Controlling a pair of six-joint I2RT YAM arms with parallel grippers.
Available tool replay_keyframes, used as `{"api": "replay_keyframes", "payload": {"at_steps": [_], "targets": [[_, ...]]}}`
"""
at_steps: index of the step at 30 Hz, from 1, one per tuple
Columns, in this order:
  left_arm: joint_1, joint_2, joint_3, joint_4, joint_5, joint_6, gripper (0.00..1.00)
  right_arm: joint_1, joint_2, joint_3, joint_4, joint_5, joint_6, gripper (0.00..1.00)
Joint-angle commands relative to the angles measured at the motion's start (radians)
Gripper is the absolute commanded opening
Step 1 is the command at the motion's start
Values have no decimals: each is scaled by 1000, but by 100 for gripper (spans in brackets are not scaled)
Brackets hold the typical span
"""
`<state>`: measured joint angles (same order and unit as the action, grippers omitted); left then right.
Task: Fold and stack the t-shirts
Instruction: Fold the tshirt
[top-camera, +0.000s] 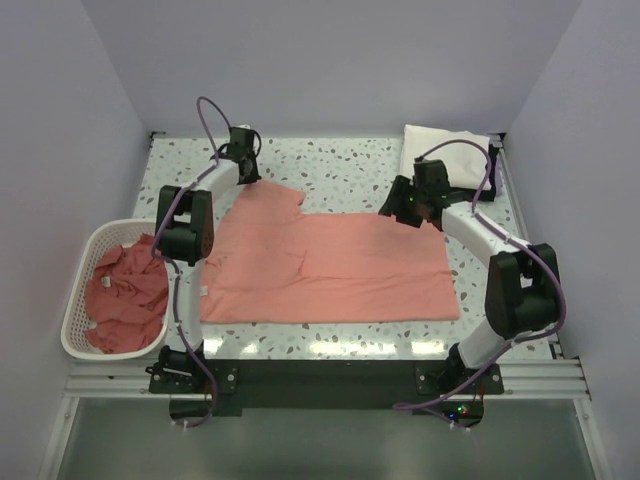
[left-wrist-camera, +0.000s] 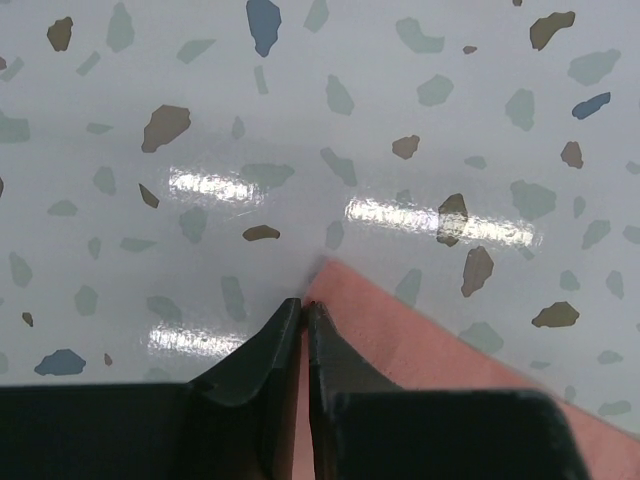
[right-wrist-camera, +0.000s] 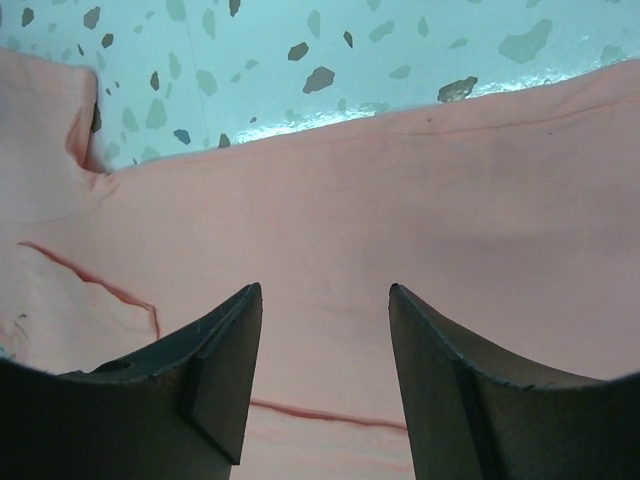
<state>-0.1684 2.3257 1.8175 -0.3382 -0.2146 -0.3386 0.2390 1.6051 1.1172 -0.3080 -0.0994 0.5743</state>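
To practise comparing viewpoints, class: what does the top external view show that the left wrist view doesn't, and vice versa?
Only top external: the basket holding crumpled shirts, a folded white cloth, the right arm. Only left wrist: the left gripper up close, fingers nearly together on a corner of the spread t-shirt. Both: that t-shirt and the speckled table.
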Motion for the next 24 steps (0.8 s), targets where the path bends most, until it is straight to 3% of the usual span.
{"api": "replay_keyframes", "payload": {"at_steps": [1,9,17,24], "targets": [[4,-12,14,34,6,21,9,-12,29,41,33,4,-19,57],[3,-43,19,47,11,20,0,-105,122,125,7,15,-25,57],[7,-101,-27,99,14,10,0,-236,188,164,-25,26,-30,57],[9,-127,-32,100,38,-5,0,-288,220,184,-85,133,-65,57]]}}
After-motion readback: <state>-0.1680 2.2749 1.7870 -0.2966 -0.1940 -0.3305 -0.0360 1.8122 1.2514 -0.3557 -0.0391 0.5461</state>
